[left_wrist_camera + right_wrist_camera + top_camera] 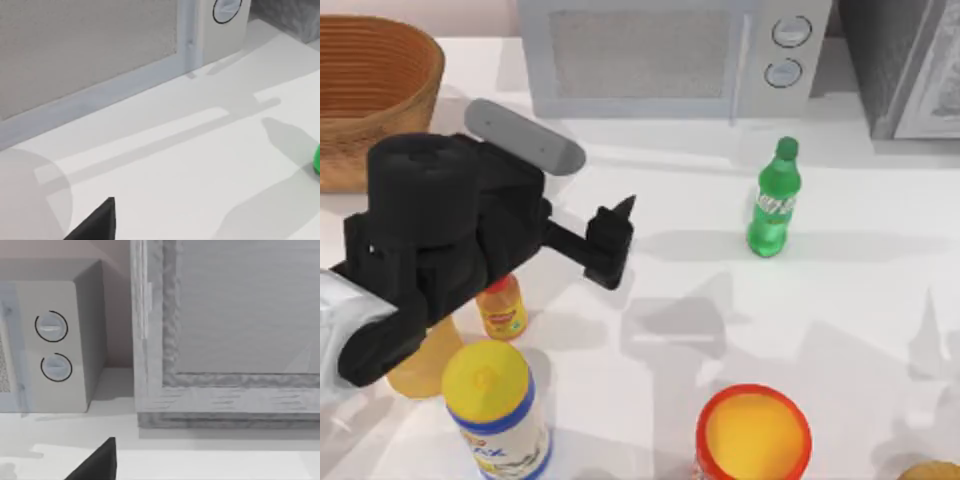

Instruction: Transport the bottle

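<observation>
The bottle (775,200) is slim, translucent green, with a green cap and a pale label band. It stands upright on the white table, right of centre, in front of the microwave. My left gripper (612,240) hovers over the middle of the table, well to the left of the bottle and pointing toward it. In the left wrist view a sliver of the bottle (317,159) shows at the edge. A dark part of my right gripper (95,465) appears in the right wrist view, facing the back appliances.
A microwave (670,55) and a grey appliance (910,60) line the back. A wicker basket (370,90) sits back left. Near the front stand a small yellow-orange bottle (503,308), a white canister with yellow lid (495,405) and an orange-lidded jar (753,432).
</observation>
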Robot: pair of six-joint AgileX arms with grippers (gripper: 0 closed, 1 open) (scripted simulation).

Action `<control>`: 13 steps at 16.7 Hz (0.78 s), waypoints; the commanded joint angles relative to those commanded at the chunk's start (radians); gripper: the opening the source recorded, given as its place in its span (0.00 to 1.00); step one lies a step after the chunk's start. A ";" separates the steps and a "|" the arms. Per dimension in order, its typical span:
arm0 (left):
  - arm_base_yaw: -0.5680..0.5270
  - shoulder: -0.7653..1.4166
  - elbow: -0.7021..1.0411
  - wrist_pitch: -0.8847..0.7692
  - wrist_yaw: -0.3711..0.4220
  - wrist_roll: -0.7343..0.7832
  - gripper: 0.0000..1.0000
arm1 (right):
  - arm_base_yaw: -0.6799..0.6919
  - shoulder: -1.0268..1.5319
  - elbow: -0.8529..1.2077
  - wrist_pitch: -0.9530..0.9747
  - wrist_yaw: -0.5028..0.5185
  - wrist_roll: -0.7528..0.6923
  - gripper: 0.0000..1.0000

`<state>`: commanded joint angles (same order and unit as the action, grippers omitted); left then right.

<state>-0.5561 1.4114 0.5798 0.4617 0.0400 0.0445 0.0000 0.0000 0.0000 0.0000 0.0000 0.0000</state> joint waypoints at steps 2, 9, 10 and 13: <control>-0.063 0.168 0.081 0.067 0.002 -0.002 1.00 | 0.000 0.000 0.000 0.000 0.000 0.000 1.00; -0.202 0.494 0.254 0.209 0.012 -0.011 1.00 | 0.000 0.000 0.000 0.000 0.000 0.000 1.00; -0.208 0.505 0.260 0.214 0.013 -0.012 1.00 | 0.000 0.000 0.000 0.000 0.000 0.000 1.00; -0.209 0.508 0.261 0.215 0.013 -0.012 1.00 | 0.000 0.000 0.000 0.000 0.000 0.000 1.00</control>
<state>-0.7647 1.9190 0.8408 0.6768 0.0528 0.0324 0.0000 0.0000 0.0000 0.0000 0.0000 0.0000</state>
